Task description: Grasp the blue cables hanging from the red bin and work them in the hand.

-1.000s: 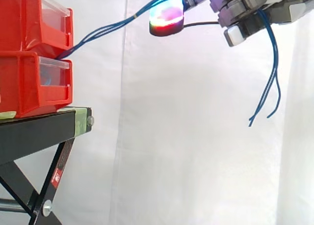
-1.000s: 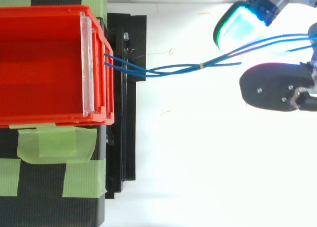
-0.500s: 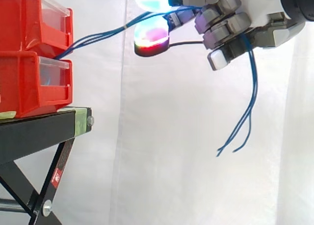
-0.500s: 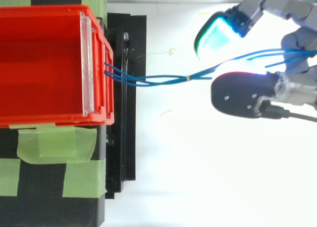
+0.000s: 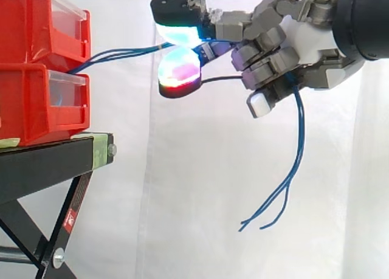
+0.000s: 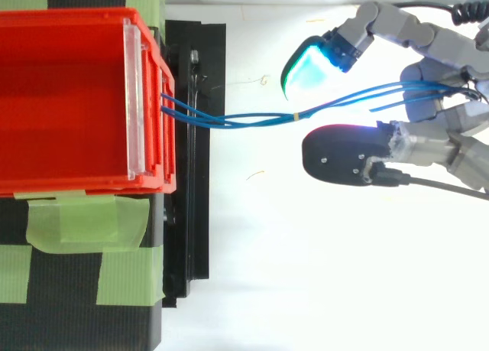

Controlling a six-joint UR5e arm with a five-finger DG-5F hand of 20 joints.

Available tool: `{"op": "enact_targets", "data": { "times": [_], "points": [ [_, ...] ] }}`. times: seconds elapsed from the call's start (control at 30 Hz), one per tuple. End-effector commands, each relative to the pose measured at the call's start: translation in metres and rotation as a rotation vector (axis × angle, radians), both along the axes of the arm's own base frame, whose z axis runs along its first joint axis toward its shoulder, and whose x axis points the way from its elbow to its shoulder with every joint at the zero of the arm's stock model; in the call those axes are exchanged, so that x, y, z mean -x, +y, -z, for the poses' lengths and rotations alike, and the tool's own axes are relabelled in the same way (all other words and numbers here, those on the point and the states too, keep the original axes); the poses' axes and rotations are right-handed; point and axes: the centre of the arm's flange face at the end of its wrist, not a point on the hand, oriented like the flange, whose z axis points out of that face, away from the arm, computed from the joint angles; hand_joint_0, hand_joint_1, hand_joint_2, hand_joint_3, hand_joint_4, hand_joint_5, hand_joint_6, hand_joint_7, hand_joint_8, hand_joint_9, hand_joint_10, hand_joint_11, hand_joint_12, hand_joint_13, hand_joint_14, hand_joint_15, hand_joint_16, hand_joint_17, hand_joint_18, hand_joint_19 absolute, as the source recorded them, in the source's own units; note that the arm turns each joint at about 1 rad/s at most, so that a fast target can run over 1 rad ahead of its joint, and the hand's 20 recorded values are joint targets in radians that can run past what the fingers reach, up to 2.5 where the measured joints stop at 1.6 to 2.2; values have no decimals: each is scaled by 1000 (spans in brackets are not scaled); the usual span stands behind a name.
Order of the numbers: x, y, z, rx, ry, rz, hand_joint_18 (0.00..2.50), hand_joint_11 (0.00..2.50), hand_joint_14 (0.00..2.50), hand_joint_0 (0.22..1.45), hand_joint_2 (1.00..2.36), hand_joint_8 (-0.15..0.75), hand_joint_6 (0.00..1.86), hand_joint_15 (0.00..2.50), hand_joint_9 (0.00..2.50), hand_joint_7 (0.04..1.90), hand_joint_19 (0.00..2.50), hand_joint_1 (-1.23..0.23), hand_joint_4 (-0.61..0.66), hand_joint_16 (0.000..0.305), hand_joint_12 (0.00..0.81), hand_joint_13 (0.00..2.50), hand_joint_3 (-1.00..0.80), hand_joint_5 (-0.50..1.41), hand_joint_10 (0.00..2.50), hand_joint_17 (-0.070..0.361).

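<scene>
The hand is now closer to the red bins than a second ago, and sits a little lower in the side view, with more of its palm and wrist showing. The blue cables run shorter and nearly level from the bin to the glowing fingertips, no longer climbing steeply. Their loose ends dangle lower and further left. From above, the small yellow band on the cables has shifted toward the bin.
</scene>
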Motion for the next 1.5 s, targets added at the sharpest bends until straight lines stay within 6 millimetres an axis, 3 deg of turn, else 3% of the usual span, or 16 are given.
{"op": "enact_targets", "data": {
  "times": [0.0, 0.17, 0.27, 0.5, 0.83, 1.13, 1.23, 1.27, 1.47],
  "points": [
    [-4, -3, 3, 3, -5, -15, 1683, 2500, 2500, 800, 1007, 440, 2, 1873, 1075, 1336, 715, -626, 239, 52, 534, 1372, -841, 361, 2500, 118],
    [-20, 0, 15, 10, -28, -33, 1674, 2500, 2500, 798, 1006, 437, 0, 1867, 1058, 1335, 718, -632, 239, 53, 529, 1351, -845, 361, 2500, 118],
    [-31, 3, -5, 23, -32, -33, 1669, 2500, 2500, 800, 1006, 442, 1, 1858, 1042, 1340, 732, -635, 240, 52, 528, 1345, -850, 360, 2500, 116],
    [-45, 10, -14, 43, -25, -39, 1658, 2500, 2500, 810, 1007, 440, 0, 1859, 1028, 1351, 737, -648, 233, 50, 523, 1325, -843, 366, 2500, 114],
    [-39, 8, -10, 13, -10, -72, 1663, 2500, 2500, 878, 1013, 441, 81, 1865, 1041, 1349, 788, -647, 220, 48, 519, 1323, -710, 354, 2500, 109],
    [-31, 8, -5, -29, 1, -89, 1675, 2500, 2500, 888, 1012, 444, 135, 1882, 1048, 1326, 804, -645, 220, 48, 516, 1328, -722, 336, 2500, 109],
    [-28, 8, -4, -37, 13, -93, 1679, 2500, 2500, 887, 1013, 444, 204, 1869, 1054, 1310, 802, -646, 215, 48, 517, 1336, -711, 323, 2500, 109],
    [-27, 7, -3, -43, 13, -94, 1680, 2500, 2500, 887, 1014, 451, 356, 1872, 1067, 1264, 798, -646, 206, 49, 517, 1338, -679, 291, 2500, 109],
    [-27, 7, -3, -48, 9, -91, 1691, 2500, 2500, 885, 1019, 466, 619, 1925, 1079, 1216, 794, -631, 198, 49, 525, 1345, -531, 220, 2500, 110]
  ]
}}
